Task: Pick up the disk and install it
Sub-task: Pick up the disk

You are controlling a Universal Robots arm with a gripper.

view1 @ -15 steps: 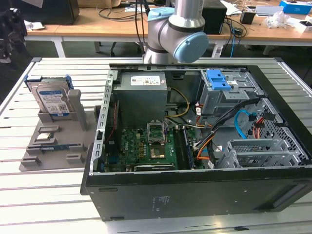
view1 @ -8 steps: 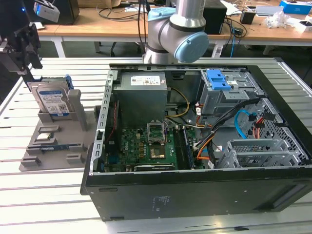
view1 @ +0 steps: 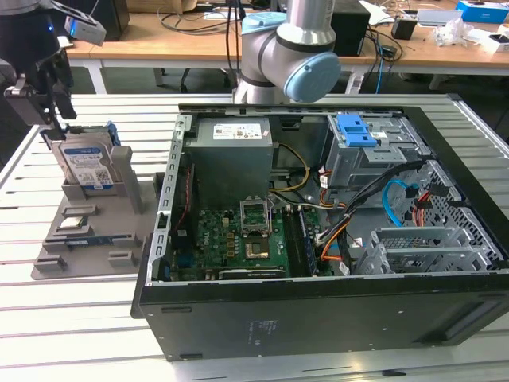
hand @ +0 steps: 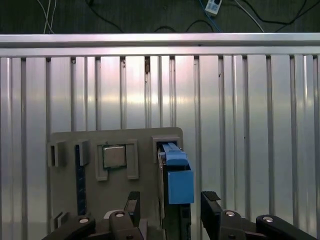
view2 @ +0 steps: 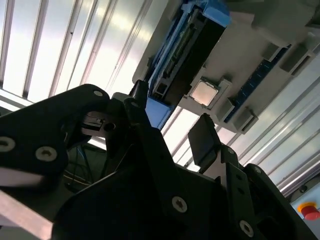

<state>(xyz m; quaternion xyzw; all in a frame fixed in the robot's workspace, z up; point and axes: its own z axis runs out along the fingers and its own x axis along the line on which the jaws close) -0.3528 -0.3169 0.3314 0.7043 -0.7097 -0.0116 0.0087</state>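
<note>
- No word or number can be read anywhere except "DELL" on the green motherboard.
- The disk [view1: 86, 163] carries a white-and-blue label [view1: 90, 170] with dark barcode-like blocks; its print is too fine to read.
- The power supply [view1: 231, 163] bears a white sticker [view1: 238, 131] with illegible lines.
- The computer case [view1: 334, 306] has faint pale marks [view1: 265, 327] on its near wall, also unreadable.

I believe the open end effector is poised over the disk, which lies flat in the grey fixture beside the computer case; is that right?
Not quite: the exterior view shows the disk standing upright on its edge in the grey fixture, not lying flat. The rest holds: the open end effector is poised over it, beside the computer case.
</note>
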